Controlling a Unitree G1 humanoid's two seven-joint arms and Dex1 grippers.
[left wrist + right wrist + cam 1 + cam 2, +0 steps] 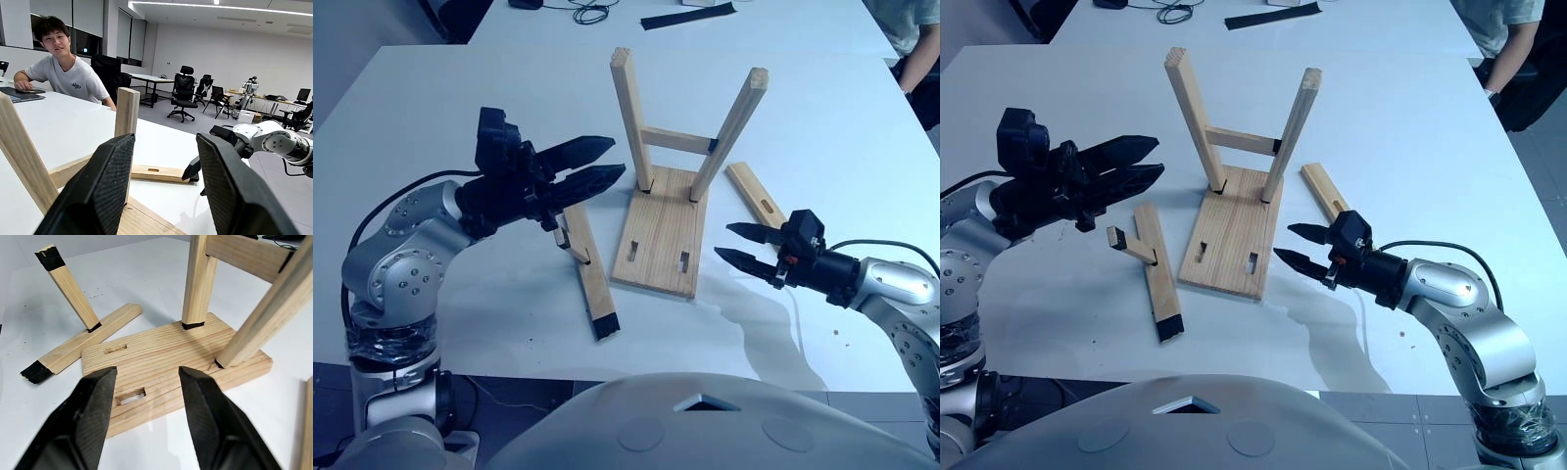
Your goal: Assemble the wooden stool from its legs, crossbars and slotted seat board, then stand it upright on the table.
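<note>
Seat board (658,233) lies flat, two legs (631,117) upright in it, my left gripper (617,158) spread near a loose leg (589,266), my right gripper (724,241) spread beside the board

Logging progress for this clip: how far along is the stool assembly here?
Done: two legs joined by a crossbar stand in the far slots of the seat board. In hand: nothing; left pincer and right pincer are open and empty. Left: the two near slots are bare, a leg with its crossbar lies left of the board, another leg lies right of it, and turning it all upright remains.
</note>
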